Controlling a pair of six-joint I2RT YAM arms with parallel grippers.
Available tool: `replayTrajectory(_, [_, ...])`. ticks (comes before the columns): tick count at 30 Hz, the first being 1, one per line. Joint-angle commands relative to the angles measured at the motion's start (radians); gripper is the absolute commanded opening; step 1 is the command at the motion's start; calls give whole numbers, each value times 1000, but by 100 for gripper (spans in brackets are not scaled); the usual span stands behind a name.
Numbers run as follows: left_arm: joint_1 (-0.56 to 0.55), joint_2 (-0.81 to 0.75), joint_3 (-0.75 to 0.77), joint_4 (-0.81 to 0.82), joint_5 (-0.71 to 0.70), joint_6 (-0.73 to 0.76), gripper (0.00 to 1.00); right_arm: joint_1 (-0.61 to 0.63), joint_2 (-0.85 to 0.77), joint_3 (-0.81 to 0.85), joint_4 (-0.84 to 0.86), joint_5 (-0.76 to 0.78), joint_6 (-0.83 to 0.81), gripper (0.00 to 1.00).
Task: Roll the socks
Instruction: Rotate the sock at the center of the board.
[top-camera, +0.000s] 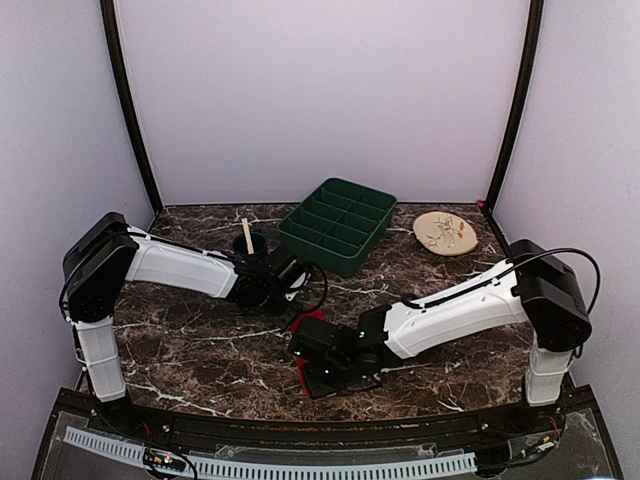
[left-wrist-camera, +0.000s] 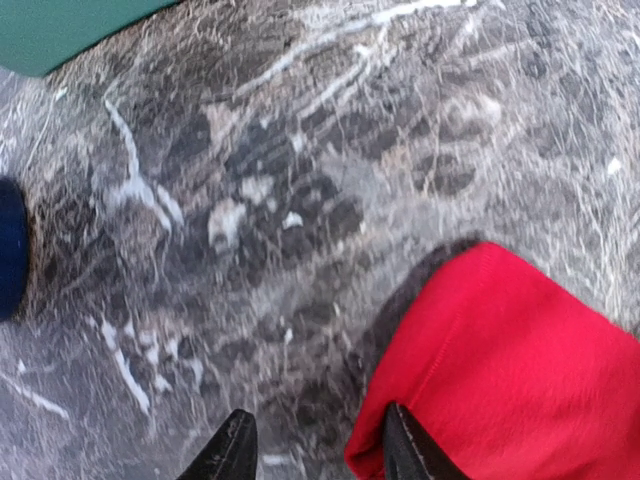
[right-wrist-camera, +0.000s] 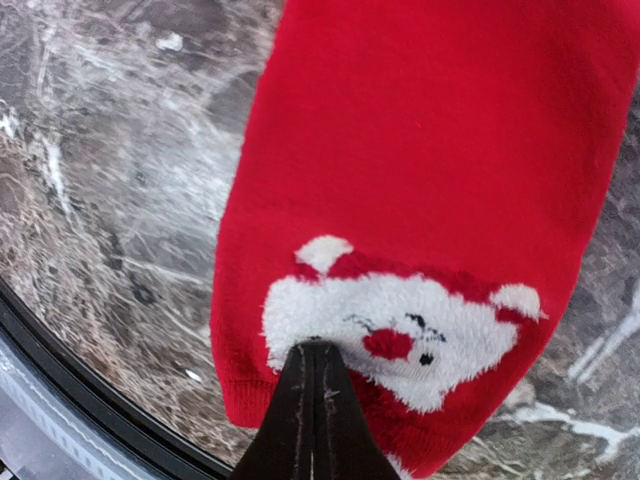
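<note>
1. In the top view, only two small red pieces of the red sock (top-camera: 308, 318) to see, near the centre of the frame. The rest hidden under the right pincer (top-camera: 312, 365) and the black wrists of both arms.
2. Shown much better in the right wrist view: lying flat on the worktop (right-wrist-camera: 110, 200), from the upper right of the frame down to the lower middle, with a white face patch (right-wrist-camera: 400, 340) at the lower end.
3. Same view: right pincer closed, fingers pressed together, tip over the white patch. Cannot tell if any cloth is pinched there.
4. Left wrist view: left pincer (left-wrist-camera: 318, 455) open, two dark fingertips (left-wrist-camera: 232, 450) at the bottom edge. One tip at the hem of the sock in the lower right, the other over bare marble.
5. Around, in the top view: green tray (top-camera: 338, 225) at upper centre, dark blue cup (top-camera: 255, 245) with a wooden stick (top-camera: 246, 232) just left of it, round wooden plate (top-camera: 446, 233) at the upper right. All well apart from the sock. In the left wrist view, only a corner of the tray at the upper left and a bit of the cup at the left edge.
6. Black rim (right-wrist-camera: 90, 370) of the worktop near the lower end of the sock, at the lower left of the right wrist view. Bare marble at the lower left and the right of the top view.
</note>
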Motion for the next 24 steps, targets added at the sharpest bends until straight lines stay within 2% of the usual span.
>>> replayTrajectory(1, [18, 49, 39, -18, 7, 52, 46, 10, 43, 46, -28, -16, -18, 0])
replayTrajectory(13, [49, 100, 122, -3, 39, 78, 46, -5, 131, 151, -48, 26, -67, 0])
replayTrajectory(20, [54, 74, 160, -16, 35, 66, 52, -29, 106, 173, -91, 75, -103, 0])
replayTrajectory(24, [54, 48, 180, -22, 29, 57, 56, -37, 95, 185, -98, 87, -136, 3])
